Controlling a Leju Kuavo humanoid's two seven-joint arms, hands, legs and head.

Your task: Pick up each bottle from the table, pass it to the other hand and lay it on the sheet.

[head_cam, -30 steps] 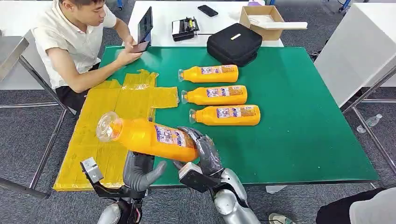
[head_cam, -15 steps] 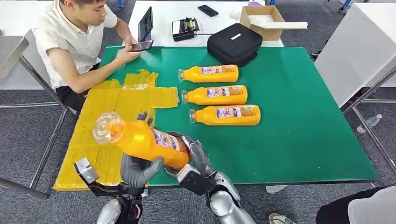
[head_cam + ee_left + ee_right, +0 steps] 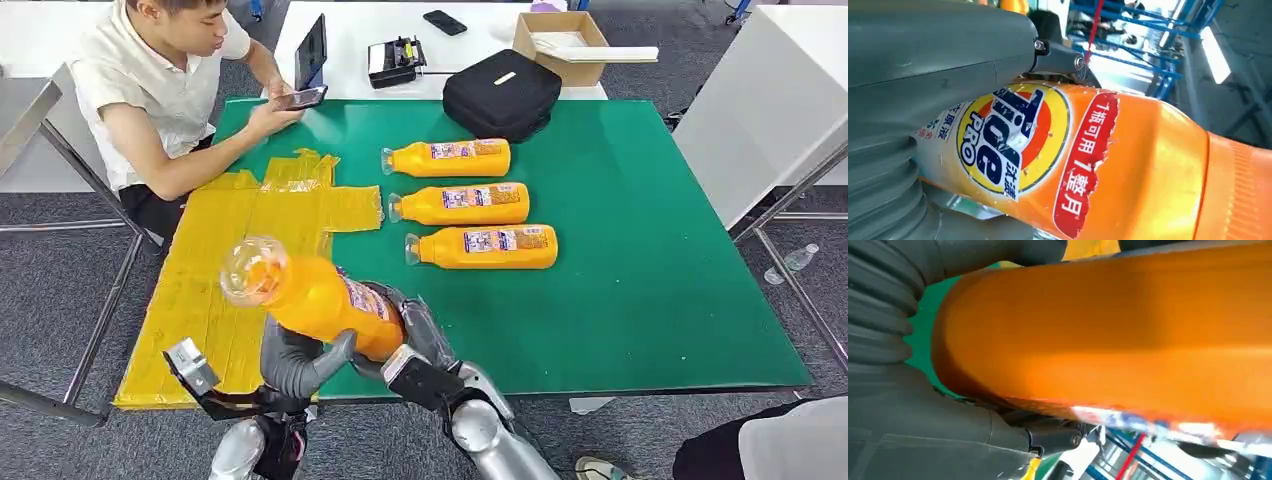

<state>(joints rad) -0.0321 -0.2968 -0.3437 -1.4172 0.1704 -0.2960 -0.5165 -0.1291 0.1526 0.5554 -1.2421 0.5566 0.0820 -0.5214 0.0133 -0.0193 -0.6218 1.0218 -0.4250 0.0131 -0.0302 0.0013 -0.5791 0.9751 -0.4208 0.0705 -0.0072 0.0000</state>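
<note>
Tilting cap-up toward the camera, the held orange bottle [image 3: 318, 298] sits low centre-left of the head frame, above the table's near edge where the yellow sheet [image 3: 240, 260] meets bare green. Clear cap end points to upper left, base lower right. Both hands are on it. Left hand [image 3: 295, 362] cups it from underneath, thumb curled up against the bottle's lower side; the other fingers are hidden behind the bottle, so can't tell how they lie. Right hand [image 3: 415, 335] wraps the base end from the right, dark fingers pressed along the body. Left wrist view: bottle label [image 3: 1013, 140] fills the frame, grey thumb [image 3: 943, 55] lying across the bottle's side, touching. Right wrist view: plain orange bottle body [image 3: 1118, 335] close up, hand's grey parts [image 3: 923, 440] tight against it.

Three more orange bottles lie on their sides in a column at frame centre, caps pointing left, just right of the sheet: far bottle [image 3: 447, 158], middle bottle [image 3: 460, 204], near bottle [image 3: 483, 247]. All apart from each other, none on the sheet.

Green table [image 3: 640, 250] takes up the middle of the frame; the sheet covers its left part and is crumpled. Black case [image 3: 501, 94] sits at the table's far edge, upper centre. Person [image 3: 160, 90] is seated at upper left holding a phone [image 3: 302, 97]. White table behind carries a cardboard box [image 3: 562, 42] and a small black device [image 3: 396, 61].
</note>
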